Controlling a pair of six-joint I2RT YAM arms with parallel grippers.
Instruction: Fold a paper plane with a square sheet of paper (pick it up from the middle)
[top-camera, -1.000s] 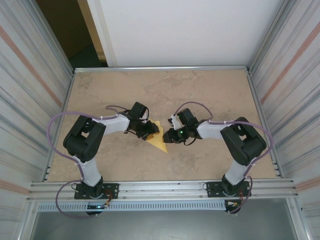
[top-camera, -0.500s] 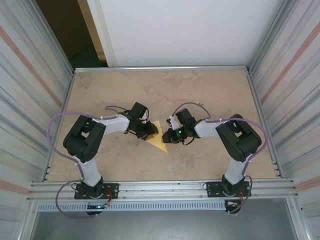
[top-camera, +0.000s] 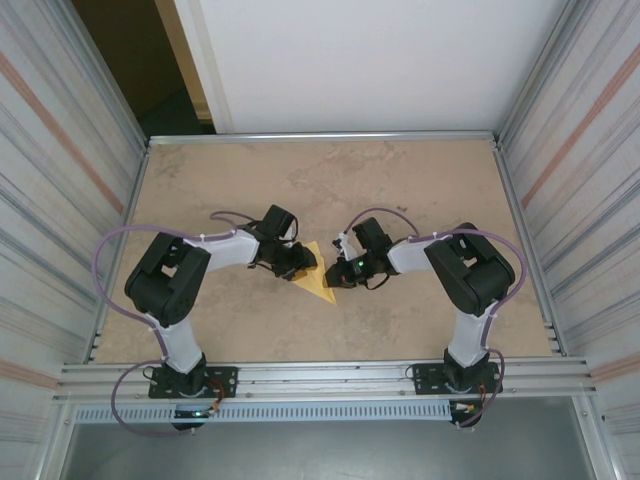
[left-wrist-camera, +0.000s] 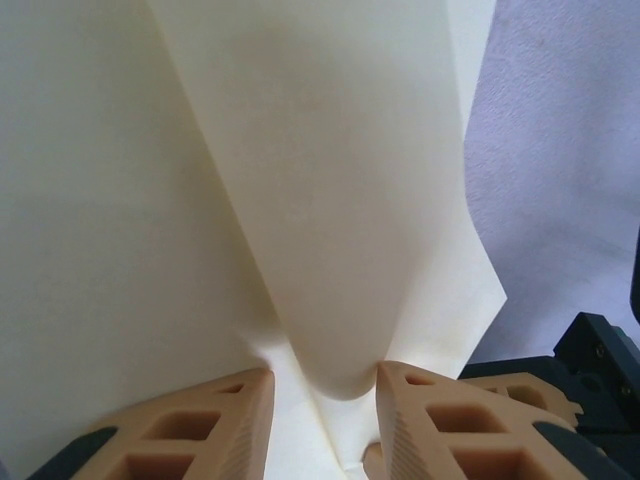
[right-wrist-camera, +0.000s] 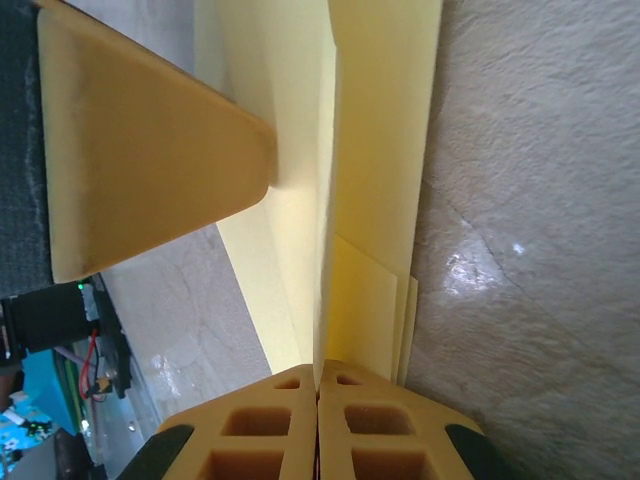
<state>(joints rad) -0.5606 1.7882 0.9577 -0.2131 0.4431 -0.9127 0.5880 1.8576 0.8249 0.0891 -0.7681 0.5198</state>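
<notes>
Paper sheet (top-camera: 320, 285) pinched by right gripper (right-wrist-camera: 318, 368), jaws closed; left gripper (left-wrist-camera: 322, 376), jaws wider.

I note that the right gripper (top-camera: 336, 272) has shifted slightly toward the left edge of the surface (top-camera: 400, 190), and its jaws have closed fully onto the right edge of the square sheet of paper (top-camera: 318, 281). The right arm's elbow (top-camera: 470, 268) has swung toward the left and far edges.

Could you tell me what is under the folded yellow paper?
Beige marbled table surrounds the folded paper, so it presumably runs beneath. In the right wrist view, lower paper layers peek out below the top flap. The surface directly underneath is covered.
</notes>
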